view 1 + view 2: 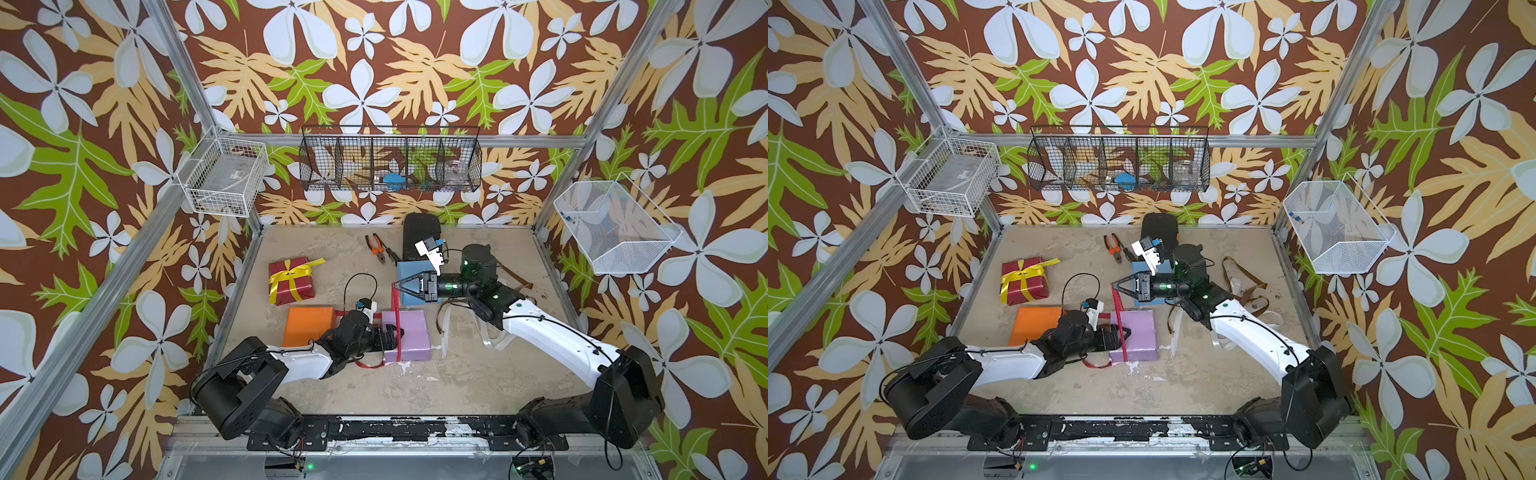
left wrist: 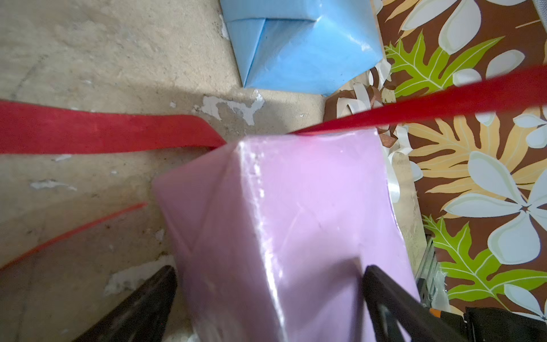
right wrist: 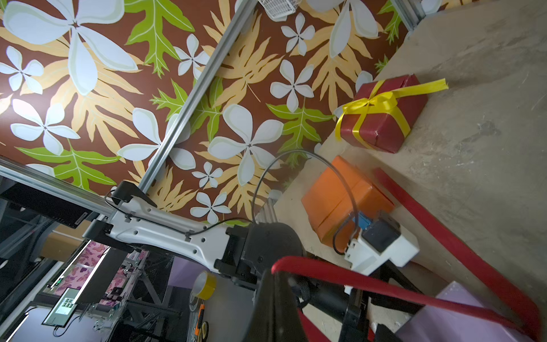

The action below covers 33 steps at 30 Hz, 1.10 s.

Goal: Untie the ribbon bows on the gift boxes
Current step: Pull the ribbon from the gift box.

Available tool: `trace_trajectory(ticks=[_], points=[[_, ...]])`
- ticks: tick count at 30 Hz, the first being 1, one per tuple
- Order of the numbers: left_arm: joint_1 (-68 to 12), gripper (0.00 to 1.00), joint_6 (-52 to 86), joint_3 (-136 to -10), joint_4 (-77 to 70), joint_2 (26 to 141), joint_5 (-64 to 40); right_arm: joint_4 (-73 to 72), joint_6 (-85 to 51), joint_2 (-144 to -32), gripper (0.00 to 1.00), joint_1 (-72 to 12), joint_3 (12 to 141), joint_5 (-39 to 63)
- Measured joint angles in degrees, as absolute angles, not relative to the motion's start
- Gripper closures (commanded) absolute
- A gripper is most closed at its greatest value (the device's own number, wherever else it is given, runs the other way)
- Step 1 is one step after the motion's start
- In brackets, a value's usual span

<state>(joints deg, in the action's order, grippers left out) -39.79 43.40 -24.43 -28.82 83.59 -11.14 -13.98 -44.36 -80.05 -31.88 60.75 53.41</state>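
My right gripper (image 1: 395, 285) (image 3: 276, 274) is shut on the red ribbon (image 1: 397, 320) (image 3: 384, 288) and holds it taut, raised above the lilac box (image 1: 409, 332) (image 2: 296, 207). The ribbon still passes under that box, with a loose tail on the table (image 2: 103, 133). My left gripper (image 1: 392, 337) (image 2: 269, 268) is open, one finger on each side of the lilac box's near end. The dark red box (image 1: 291, 286) (image 3: 384, 130) at the far left keeps its yellow bow (image 1: 293, 272) tied. The orange box (image 1: 309, 326) and the light blue box (image 1: 409, 291) show no ribbon.
Loose brown and white ribbons (image 1: 444, 328) lie right of the lilac box, under my right arm. Orange-handled pliers (image 1: 380, 247) and a black case (image 1: 422, 230) sit at the back. Wire baskets (image 1: 390, 160) hang on the walls.
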Motion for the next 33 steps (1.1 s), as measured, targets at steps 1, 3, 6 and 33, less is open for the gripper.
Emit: trace_trajectory(ticks=[1,3,6,33], points=[[-39.8,0.0,43.4,-24.4,-28.9,83.7,-11.2,-13.5,-44.2,-80.0,1.0,-31.9,61.7,53.2],[-39.8,0.0,43.4,-24.4,-28.9,83.7,-11.2,-12.6,-43.5,-79.9,1.0,-31.8,63.5,52.9],[-39.8,0.0,43.4,-24.4,-28.9,83.7,-11.2,-10.9,-42.9,-79.5,1.0,-31.1,66.1,52.6],[-39.8,0.01,42.5,-24.2,-27.2,82.4,-11.6,6.6,-37.0,-82.1,1.0,-27.0,97.3,50.6]])
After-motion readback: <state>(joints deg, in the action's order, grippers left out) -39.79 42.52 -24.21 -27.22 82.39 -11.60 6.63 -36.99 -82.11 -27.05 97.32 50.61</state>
